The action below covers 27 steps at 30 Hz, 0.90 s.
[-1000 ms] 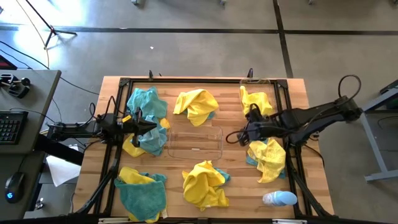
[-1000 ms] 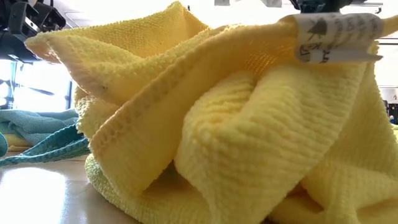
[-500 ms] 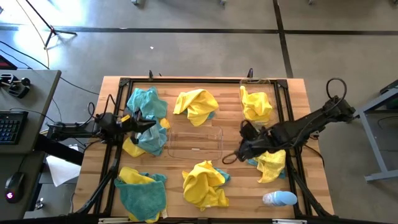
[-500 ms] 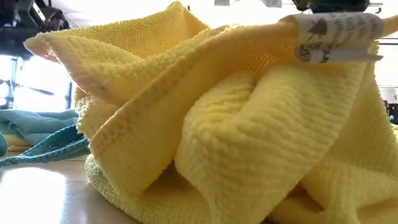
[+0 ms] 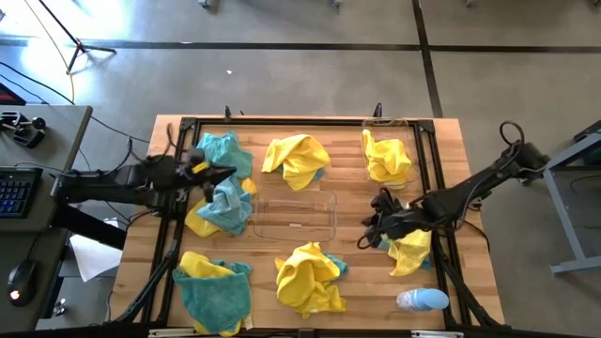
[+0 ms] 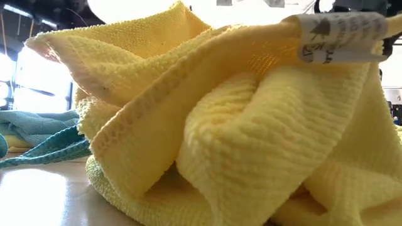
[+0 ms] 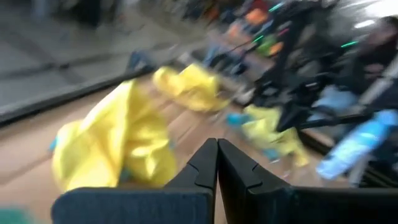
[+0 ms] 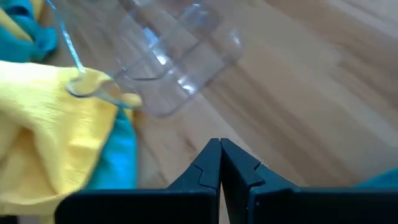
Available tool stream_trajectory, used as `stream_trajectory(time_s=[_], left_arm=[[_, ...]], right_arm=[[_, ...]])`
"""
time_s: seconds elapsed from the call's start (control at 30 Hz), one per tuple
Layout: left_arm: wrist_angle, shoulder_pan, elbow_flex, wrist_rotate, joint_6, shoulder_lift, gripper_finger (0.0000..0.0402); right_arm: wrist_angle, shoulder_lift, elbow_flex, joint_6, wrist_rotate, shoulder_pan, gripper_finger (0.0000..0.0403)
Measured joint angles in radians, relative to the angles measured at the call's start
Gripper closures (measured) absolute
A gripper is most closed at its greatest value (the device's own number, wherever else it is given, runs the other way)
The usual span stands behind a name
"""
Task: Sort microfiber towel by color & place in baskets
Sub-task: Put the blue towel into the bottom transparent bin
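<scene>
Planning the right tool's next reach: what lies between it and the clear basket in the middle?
In the high view, only bare wood lies between the right tool, fingers together, and the clear basket. The right wrist view shows the same bare stretch.

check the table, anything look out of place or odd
Yes: a pale blue-and-white bottle lies on its side at the table's near right corner, the only thing that is not a towel or bin. The clear bin in the middle is empty, and the towels lie crumpled in mixed yellow-and-teal heaps.
</scene>
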Motion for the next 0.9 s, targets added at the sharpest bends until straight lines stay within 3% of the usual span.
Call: stream_trajectory(time_s=[0.13, 0.23, 0.47, 0.63, 0.9], left_arm=[[-0.269, 0.004, 0.190, -0.081, -0.260, 0.193, 0.0401], [-0.449, 0.011, 0.298, -0.087, -0.403, 0.313, 0.0401], [-0.505, 0.033, 0.325, -0.066, -0.526, 0.482, 0.0397], [-0.615, 0.053, 0.325, 0.005, -0.670, 0.570, 0.0361], [-0.668, 0.051, 0.325, 0.246, -0.835, 0.680, 0.0296]], right_arm=[[-0.048, -0.090, -0.029, -0.078, -0.061, -0.026, 0.0403], [-0.113, -0.150, -0.031, -0.141, -0.095, -0.036, 0.0403], [-0.287, -0.258, -0.031, -0.224, -0.090, -0.037, 0.0403], [-0.328, -0.308, -0.031, -0.289, -0.106, -0.037, 0.0403], [-0.329, -0.345, -0.031, -0.359, -0.150, -0.037, 0.0403]])
